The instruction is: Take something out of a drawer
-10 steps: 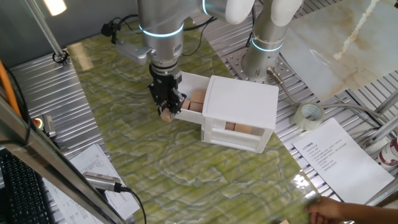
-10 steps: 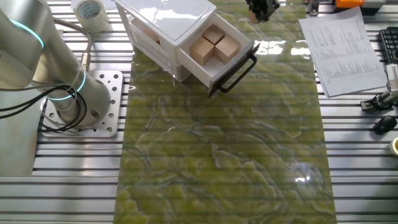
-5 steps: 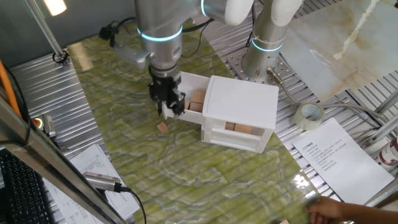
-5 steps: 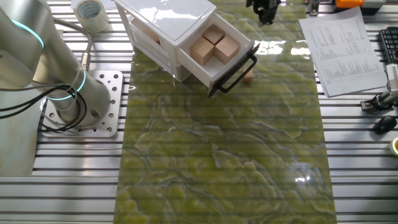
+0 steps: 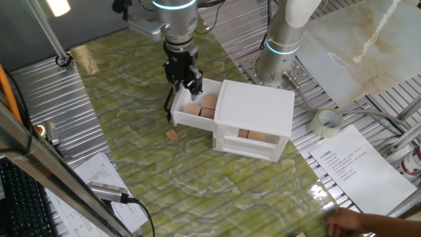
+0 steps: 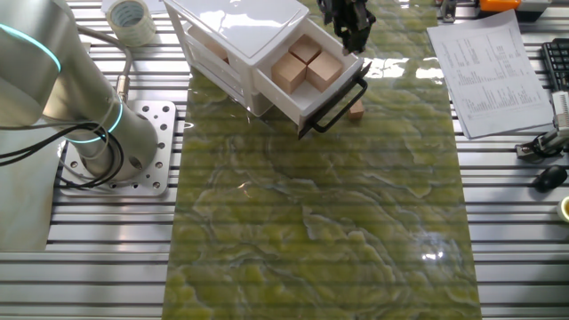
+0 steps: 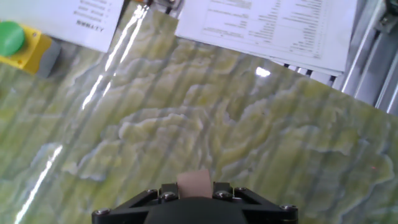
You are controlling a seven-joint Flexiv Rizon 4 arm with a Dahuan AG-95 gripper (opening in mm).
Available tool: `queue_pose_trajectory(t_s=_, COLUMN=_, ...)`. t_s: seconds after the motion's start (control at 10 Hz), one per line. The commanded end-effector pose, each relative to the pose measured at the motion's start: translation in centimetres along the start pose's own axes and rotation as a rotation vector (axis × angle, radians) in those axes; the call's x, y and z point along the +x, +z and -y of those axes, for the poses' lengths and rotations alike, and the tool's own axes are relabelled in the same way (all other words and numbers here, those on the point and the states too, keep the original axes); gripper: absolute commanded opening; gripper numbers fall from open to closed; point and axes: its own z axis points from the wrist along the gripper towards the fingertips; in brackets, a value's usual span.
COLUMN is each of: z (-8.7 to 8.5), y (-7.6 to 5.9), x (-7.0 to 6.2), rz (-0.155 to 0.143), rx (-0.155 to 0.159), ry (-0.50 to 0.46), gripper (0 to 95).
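Hovering above the open drawer (image 5: 192, 113), the claw (image 5: 185, 81) is hanging w/ nothing visible between its fingers; how wide they're parted I can't tell from any view. One small wooden cube (image 5: 172, 134) is lying on the green marbled worktop (image 5: 131, 99), just in front of the drawer's black bar handle (image 6: 342, 104) & apart from the claw. In the other fixed view that same cube (image 6: 356, 110) is sitting right beside the handle's outer end, on the worktop, not inside the drawer.

Several more cubes (image 6: 307, 64) alike are still sitting in the drawer, packed close together. The drawer is sticking out of the white cabinet (image 5: 255, 112), approx. fully pulled. Through the cabinet's lower front another cube or two are showing.

The hand view is looking along the worktop toward printed sheets (image 7: 273, 25) & a yellow box w/ a green button (image 7: 25, 45); a tan patch is showing at the bottom edge by the claw's body, too close to make out.

A tape roll (image 5: 327, 122) is resting on the slatted metal near the cabinet, & a paper sheet (image 5: 358, 164) is lying beyond it.
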Motion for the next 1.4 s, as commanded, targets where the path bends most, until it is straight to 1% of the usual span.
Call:
queue_pose_trajectory(t_s=0.1, z=0.0, y=0.0, x=-0.2, rz=-0.002, rx=0.012, ry=0.108, gripper=19.0)
queue_pose_trajectory(t_s=0.2, z=0.0, y=0.0, x=-0.2, rz=-0.006, rx=0.010, ry=0.121, gripper=19.0)
queue_pose_trajectory(t_s=0.3, z=0.0, y=0.0, x=-0.2, rz=-0.009, rx=0.014, ry=0.112, gripper=19.0)
queue_pose_trajectory(t_s=0.4, z=0.0, y=0.0, x=-0.2, rz=-0.006, rx=0.018, ry=0.096, gripper=19.0)
queue_pose_trajectory(t_s=0.5, z=0.0, y=0.0, x=-0.2, rz=-0.008, rx=0.022, ry=0.046, gripper=19.0)
queue_pose_trajectory(t_s=0.6, z=0.0, y=0.0, x=-0.2, rz=-0.021, rx=0.017, ry=0.020, gripper=19.0)
queue_pose_trajectory(t_s=0.7, z=0.0, y=0.0, x=-0.2, rz=-0.024, rx=0.006, ry=-0.015, gripper=19.0)
queue_pose_trajectory(t_s=0.8, z=0.0, y=0.0, x=-0.2, rz=-0.018, rx=-0.008, ry=-0.068, gripper=19.0)
queue_pose_trajectory(t_s=0.9, z=0.0, y=0.0, x=-0.2, rz=-0.014, rx=-0.015, ry=-0.083, gripper=38.0)
queue_pose_trajectory(t_s=1.1, z=0.0, y=0.0, x=-0.2, rz=-0.017, rx=-0.019, ry=-0.118, gripper=38.0)
queue_pose_trajectory(t_s=1.3, z=-1.0, y=0.9, x=0.9, rz=-0.005, rx=-0.017, ry=-0.174, gripper=38.0)
queue_pose_trajectory(t_s=1.4, z=-0.8, y=1.1, x=1.2, rz=-0.004, rx=-0.020, ry=-0.192, gripper=38.0)
